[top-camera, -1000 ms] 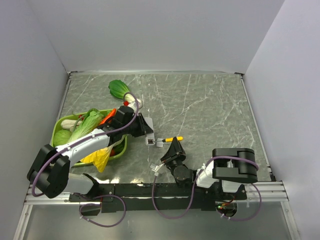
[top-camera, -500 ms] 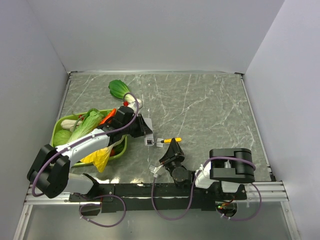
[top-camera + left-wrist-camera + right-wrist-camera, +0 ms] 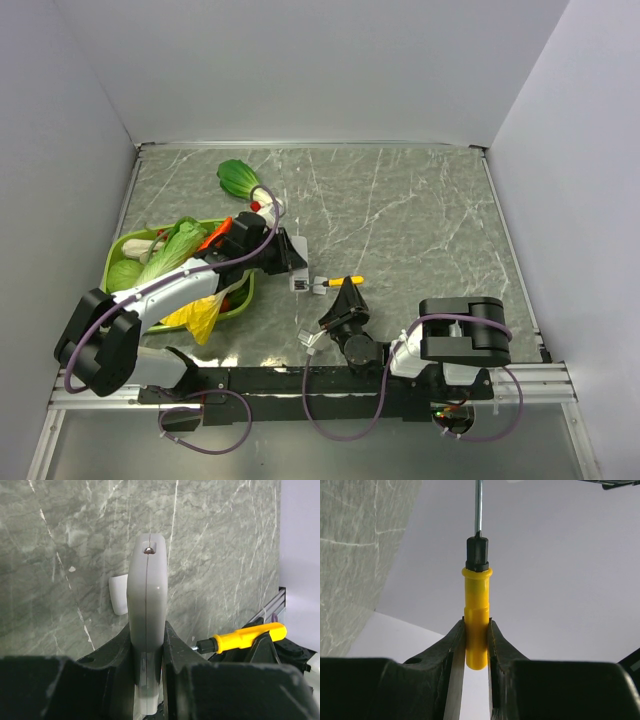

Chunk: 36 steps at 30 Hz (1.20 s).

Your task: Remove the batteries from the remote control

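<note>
My left gripper [image 3: 291, 266] is shut on the remote control [image 3: 299, 283] and holds it on edge just right of the green tray. In the left wrist view the remote [image 3: 146, 595] shows edge-on between the fingers [image 3: 116, 647], with its seam and a small screw at the far end. My right gripper [image 3: 347, 292] is shut on the yellow screwdriver [image 3: 349, 279], whose metal tip points at the remote. The screwdriver also shows in the left wrist view [image 3: 245, 637] and the right wrist view [image 3: 476, 615]. Batteries are in view in the remote's open compartment.
A small white piece [image 3: 118, 595] lies on the marble table beside the remote. The green tray [image 3: 112, 258] of vegetables stands at the left, with a yellow item [image 3: 196, 314] at its near edge. A leafy green [image 3: 236, 178] lies behind it. White walls enclose the table.
My right gripper has shifted slightly left and nearer with the screwdriver. The left gripper and the remote have barely moved.
</note>
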Tool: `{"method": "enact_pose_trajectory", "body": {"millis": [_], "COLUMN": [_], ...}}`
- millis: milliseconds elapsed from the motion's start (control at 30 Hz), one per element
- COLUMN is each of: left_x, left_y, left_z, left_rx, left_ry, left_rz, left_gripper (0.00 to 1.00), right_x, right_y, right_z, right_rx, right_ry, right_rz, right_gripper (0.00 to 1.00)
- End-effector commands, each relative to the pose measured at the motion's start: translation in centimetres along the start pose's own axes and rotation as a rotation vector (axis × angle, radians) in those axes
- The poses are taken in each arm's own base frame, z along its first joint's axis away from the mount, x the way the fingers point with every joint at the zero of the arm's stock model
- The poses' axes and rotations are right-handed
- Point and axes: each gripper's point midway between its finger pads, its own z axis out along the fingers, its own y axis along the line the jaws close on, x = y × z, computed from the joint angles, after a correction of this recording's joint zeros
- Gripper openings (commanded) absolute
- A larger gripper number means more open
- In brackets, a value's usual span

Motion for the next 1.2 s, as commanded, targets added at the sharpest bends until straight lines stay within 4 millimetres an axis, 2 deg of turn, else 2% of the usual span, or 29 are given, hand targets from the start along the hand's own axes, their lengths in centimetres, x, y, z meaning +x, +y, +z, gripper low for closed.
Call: {"method": "enact_pose_trajectory", "body": {"millis": [0, 267, 467, 733, 1167], "left_x": [-1.7, -1.4, -1.8, -2.1, -2.2], "left_y": [-5.8, -6.2, -6.4, -4.9, -5.8], "left_z": [-1.1, -1.0, -1.4, -0.9, -1.3], "left_rx": [0.242, 0.273, 0.272, 0.189, 0.244], "left_ry": [-0.041, -0.024, -0.037, -0.053, -0.072], "left_rz": [0.045, 0.035, 0.058, 0.046, 0.043], "left_gripper": [0.01, 0.01, 0.01, 0.01, 0.01], "right_x": [0.3, 0.7, 1.0, 2.4, 1.0], "right_y": [-4.1, -3.1, -3.3, -4.2, -3.0], "right_z": [-0.7, -0.8, -0.9, -1.1, -0.8], "right_rx": [0.163, 0.150, 0.157, 0.175, 0.105], "right_ry": [-0.054, -0.032, -0.028, -0.005, -0.016], "right_rz": [0.209, 0.256, 0.300, 0.428, 0.513], "right_gripper": [0.00, 0.00, 0.00, 0.00, 0.00]}}
